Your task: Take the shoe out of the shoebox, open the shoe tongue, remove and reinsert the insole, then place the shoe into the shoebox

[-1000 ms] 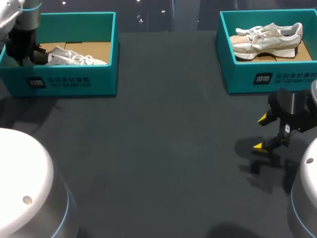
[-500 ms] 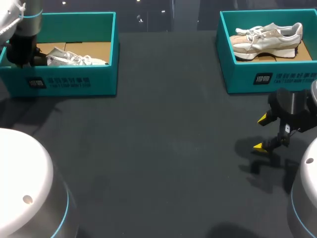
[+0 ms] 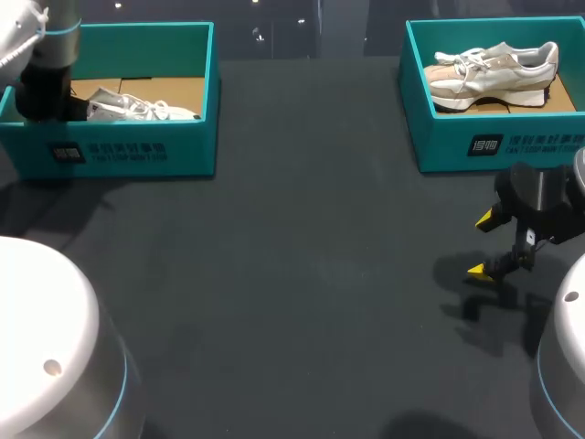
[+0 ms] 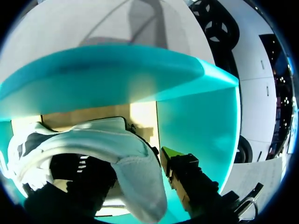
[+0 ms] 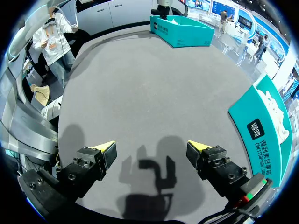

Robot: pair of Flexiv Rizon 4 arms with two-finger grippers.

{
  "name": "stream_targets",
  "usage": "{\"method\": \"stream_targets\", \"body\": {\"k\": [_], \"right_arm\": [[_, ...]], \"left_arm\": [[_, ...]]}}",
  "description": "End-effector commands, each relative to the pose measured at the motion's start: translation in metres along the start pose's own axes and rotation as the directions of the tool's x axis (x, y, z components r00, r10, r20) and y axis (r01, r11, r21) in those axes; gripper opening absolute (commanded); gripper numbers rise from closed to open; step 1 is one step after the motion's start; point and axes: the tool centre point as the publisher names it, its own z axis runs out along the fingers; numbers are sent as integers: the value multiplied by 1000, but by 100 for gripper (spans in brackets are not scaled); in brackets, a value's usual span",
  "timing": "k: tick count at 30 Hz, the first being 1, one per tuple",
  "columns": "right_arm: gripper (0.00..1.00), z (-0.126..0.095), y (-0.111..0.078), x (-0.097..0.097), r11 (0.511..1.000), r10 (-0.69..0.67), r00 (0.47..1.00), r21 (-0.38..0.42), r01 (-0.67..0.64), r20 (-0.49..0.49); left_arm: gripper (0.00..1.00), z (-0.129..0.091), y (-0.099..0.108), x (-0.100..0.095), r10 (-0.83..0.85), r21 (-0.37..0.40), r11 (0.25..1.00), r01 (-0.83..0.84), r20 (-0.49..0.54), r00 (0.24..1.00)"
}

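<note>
At the far left, inside the left teal cardboard shoebox (image 3: 137,151), my left gripper (image 4: 140,172) is letting go of the white lace-up sneaker (image 3: 137,108) at its heel.
One yellow tip (image 4: 169,154) sits against the outside of the padded heel collar and the other finger is down inside the opening, so the collar is still between them. The sneaker lies in the box on the brown floor, toe pointing right. I'd call it light, soft up top and stiffer at the sole. The collar will flex, so a hold lower on the heel looks steadier, and the toe may sag on the lift. My right gripper (image 5: 152,149) hangs spread wide and empty over the dark grey table (image 3: 311,256), near right. Count: two shoeboxes, the second teal shoebox (image 3: 498,146) at the far right; one shoe in each, the other a white-and-beige sneaker (image 3: 494,71); two grippers.
</note>
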Motion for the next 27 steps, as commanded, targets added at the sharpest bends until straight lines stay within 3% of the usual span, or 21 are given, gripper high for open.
{"method": "stream_targets", "body": {"k": [1, 15, 22, 27], "right_arm": [[100, -1, 0, 2, 1000, 1, 1000, 2, -1, 3], [100, -1, 0, 2, 1000, 1, 1000, 2, -1, 3], [100, -1, 0, 2, 1000, 1, 1000, 2, -1, 3], [100, -1, 0, 2, 1000, 1, 1000, 2, -1, 3]], "left_arm": [[79, -11, -6, 2, -2, -19, 1000, 2, 5, 1000], [100, -45, -2, 6, -22, -65, 998, 25, 42, 999], [100, -96, -4, 14, -26, -105, 994, 36, 97, 995], [100, -135, -13, 26, -27, -92, 995, 40, 145, 989]]}}
